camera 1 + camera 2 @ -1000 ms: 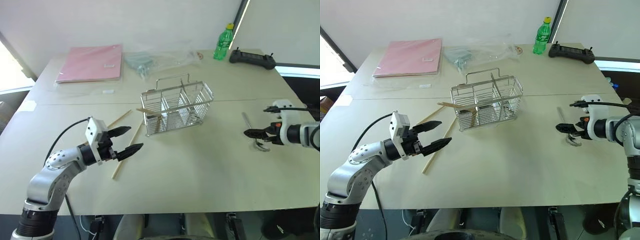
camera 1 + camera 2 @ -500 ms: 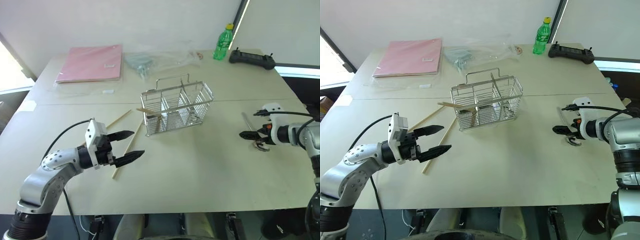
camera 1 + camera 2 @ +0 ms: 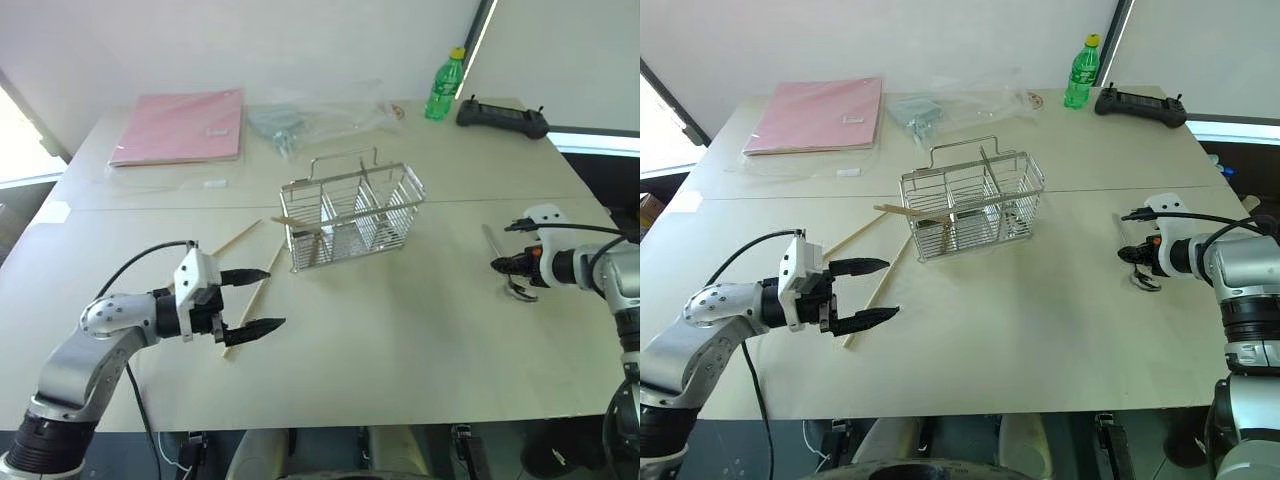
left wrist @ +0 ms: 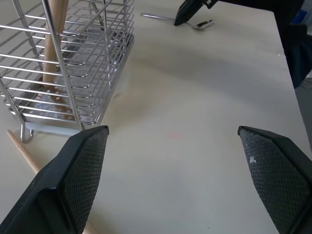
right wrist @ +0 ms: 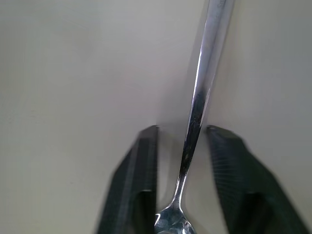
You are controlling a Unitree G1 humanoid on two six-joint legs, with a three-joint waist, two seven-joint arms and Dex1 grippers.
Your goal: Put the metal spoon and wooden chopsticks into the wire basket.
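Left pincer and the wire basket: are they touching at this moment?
Apart. The left eye view shows the open left pincer stopped short of the wire basket, with a strip of bare table between its fingertips and the basket's near wall.

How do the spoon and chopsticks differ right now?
The metal spoon is shiny silver; the wooden chopsticks pale tan. The metal spoon lies right of the wire basket, between the right claw's fingers but not yet gripped; the wooden chopsticks lie left of it, near the open left claw. Both are on the table, outside the basket.
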